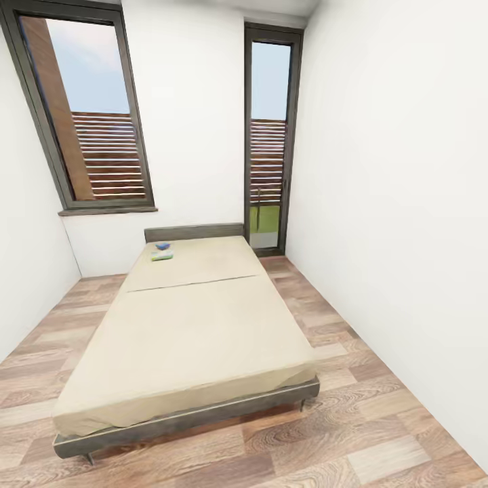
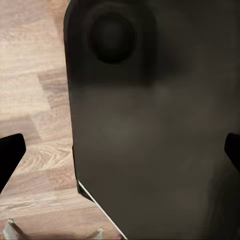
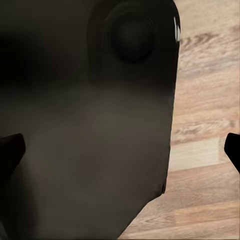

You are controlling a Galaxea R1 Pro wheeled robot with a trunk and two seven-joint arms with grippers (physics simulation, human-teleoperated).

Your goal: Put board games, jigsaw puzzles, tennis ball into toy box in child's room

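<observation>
Two board games lie one behind the other on the bed point(image 1: 190, 325), close to its low grey headboard. One is a small blue box point(image 1: 163, 246); the other is a flat pale green box point(image 1: 162, 256) just in front of it. My left gripper point(image 2: 120, 155) is open, its dark fingertips point(image 2: 10, 155) at the picture's edges with nothing held between them. My right gripper point(image 3: 120, 150) is open in the same way. Both point down at the robot's own dark body and the wooden floor. The table, the toy box, the jigsaw puzzles and the tennis ball are out of view.
The bed stands lengthwise ahead of me, its foot end nearest. Wooden floor point(image 1: 379, 407) runs along both sides, wider on the right. A white wall point(image 1: 407, 203) closes the right side. A window point(image 1: 88, 115) and a narrow glass door point(image 1: 269, 149) are in the far wall.
</observation>
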